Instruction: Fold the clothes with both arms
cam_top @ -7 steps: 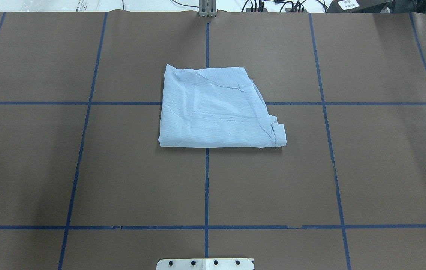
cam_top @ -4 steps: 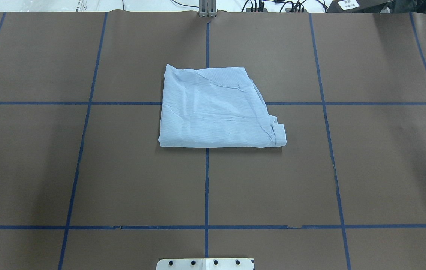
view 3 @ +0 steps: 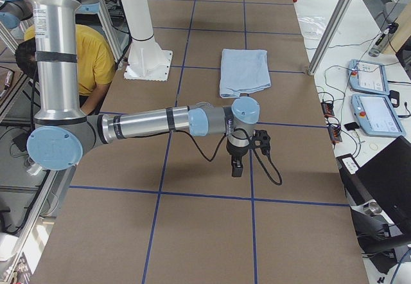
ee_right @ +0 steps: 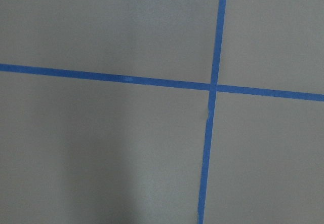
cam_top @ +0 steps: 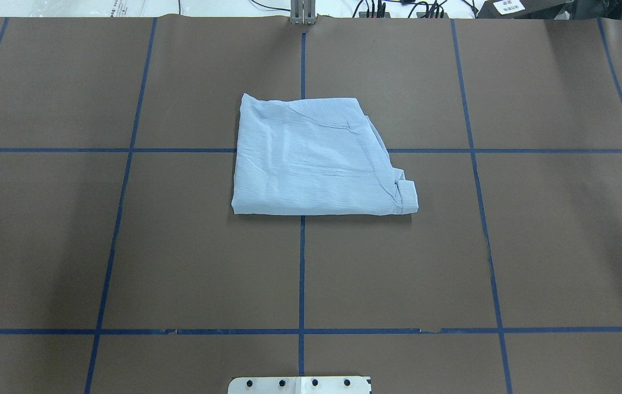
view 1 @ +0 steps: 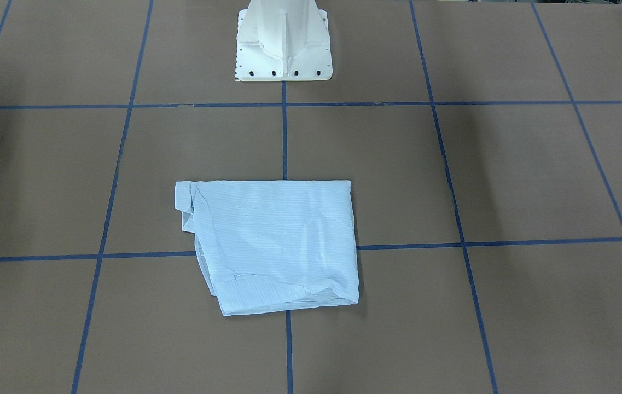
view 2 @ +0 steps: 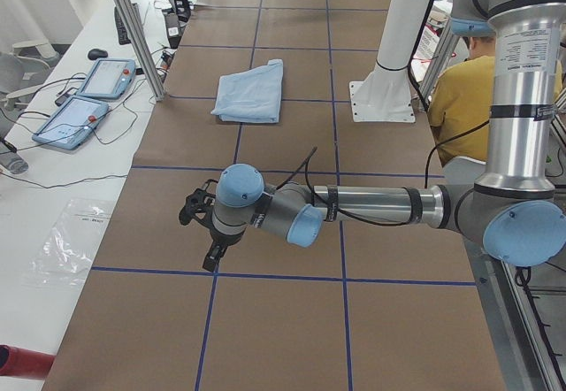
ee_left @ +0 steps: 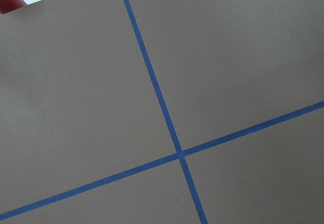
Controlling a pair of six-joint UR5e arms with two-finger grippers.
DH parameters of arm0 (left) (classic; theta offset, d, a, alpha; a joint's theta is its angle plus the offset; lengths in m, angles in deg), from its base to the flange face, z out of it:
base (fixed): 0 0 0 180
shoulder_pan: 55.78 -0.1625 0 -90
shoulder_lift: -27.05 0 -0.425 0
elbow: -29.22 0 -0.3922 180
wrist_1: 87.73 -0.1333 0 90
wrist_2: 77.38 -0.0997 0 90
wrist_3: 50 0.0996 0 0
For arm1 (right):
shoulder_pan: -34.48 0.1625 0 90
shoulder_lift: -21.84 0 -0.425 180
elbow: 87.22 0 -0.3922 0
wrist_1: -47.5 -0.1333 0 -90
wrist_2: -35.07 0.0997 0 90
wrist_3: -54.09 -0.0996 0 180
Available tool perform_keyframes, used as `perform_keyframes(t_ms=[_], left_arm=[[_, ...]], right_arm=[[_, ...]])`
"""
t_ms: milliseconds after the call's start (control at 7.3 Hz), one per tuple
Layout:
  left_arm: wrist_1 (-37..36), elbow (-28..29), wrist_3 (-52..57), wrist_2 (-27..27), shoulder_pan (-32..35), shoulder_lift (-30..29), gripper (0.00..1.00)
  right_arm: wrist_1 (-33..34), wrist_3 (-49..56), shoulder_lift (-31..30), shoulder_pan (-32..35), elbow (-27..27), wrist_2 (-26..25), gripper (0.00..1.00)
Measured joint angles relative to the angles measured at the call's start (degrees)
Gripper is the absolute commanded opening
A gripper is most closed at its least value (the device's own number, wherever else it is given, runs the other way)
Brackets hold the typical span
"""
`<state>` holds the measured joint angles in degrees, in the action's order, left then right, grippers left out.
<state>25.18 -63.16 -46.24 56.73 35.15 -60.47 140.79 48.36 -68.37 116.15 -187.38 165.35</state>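
Brown paper covers the table, ruled into squares by blue tape lines, with the white pedestal at the robot's edge. Straight out from the pedestal, well apart from it, the shirt lies folded into a flat packet across the centre line. One cuff pokes out at the corner nearest the pedestal's right.

The left gripper hangs high over bare table far off to the pedestal's left, and the right gripper hangs far to its right. I cannot tell how either pair of jaws stands.

The folding looks finished to me. What's wanted now is to keep both grippers away from the packet. If anything needs tidying, it's that cuff: nudge it in gently without lifting the layers.
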Motion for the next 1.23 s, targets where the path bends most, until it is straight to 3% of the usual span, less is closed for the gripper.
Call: perform_keyframes(t_ms=[274,1232], left_arm=[[-0.28,-4.66,-0.1,0.39,-0.14,1.78,1.0],[2.02,-7.17,-0.05,2.2,-0.14,6.82,1.0]], right_arm=[[0.32,0.05,1.29,-0.07,-0.57,0.73,1.0],[0.14,-0.17,-0.76,-0.32,0.7,1.7,1.0]])
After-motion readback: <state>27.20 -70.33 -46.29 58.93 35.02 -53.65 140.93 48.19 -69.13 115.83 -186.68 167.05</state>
